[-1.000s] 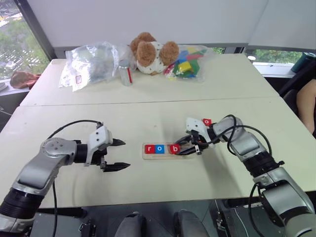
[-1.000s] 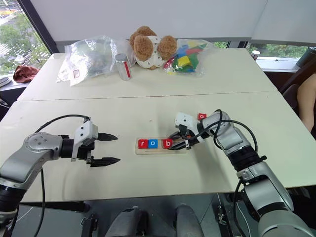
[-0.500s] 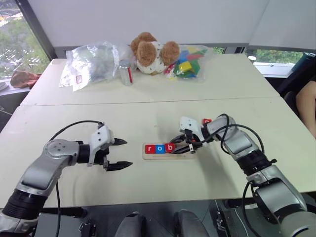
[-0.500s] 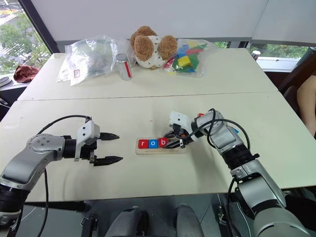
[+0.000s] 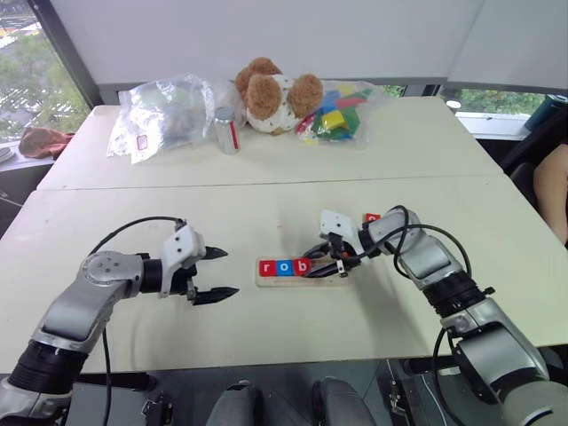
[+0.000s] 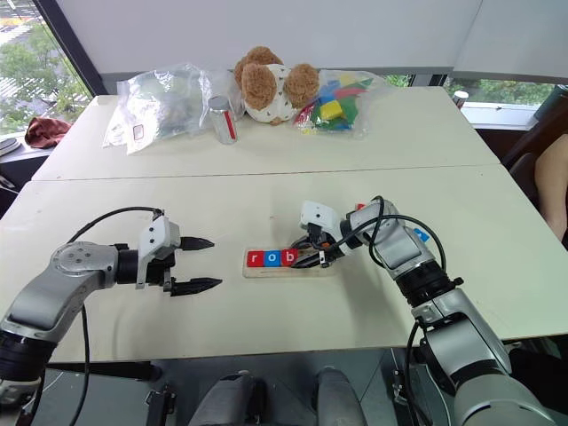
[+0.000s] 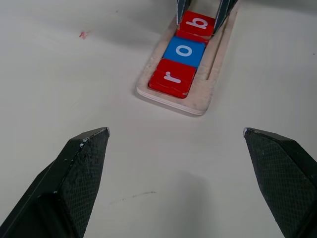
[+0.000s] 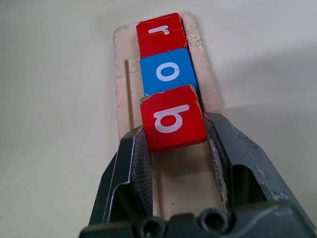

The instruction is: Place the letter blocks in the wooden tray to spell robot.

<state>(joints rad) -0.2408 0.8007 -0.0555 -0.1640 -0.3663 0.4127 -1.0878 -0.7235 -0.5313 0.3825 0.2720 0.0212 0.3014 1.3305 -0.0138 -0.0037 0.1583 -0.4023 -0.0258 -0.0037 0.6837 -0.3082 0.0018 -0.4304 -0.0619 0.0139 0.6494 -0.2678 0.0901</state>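
The wooden tray (image 7: 200, 101) lies at the table's centre. In its slot sit a red r block (image 7: 172, 78) and a blue o block (image 7: 184, 50), side by side at its left end. My right gripper (image 5: 312, 264) is shut on a red b block (image 8: 172, 118), held tilted in the slot right against the o. Another red block (image 5: 372, 217) lies on the table behind my right arm, and a blue one (image 6: 421, 236) peeks out beside the forearm. My left gripper (image 5: 229, 272) hovers open and empty to the left of the tray, pointing at it.
On the far table stand a teddy bear (image 5: 271, 93), a clear bag of coloured toy blocks (image 5: 335, 114), a crumpled clear bag (image 5: 164, 111) and a can (image 5: 227, 131). A person's arm (image 5: 550, 182) shows at the right edge.
My right gripper has slid the b block leftward along the slot, closing the gap to the o. The left gripper stays open in place.
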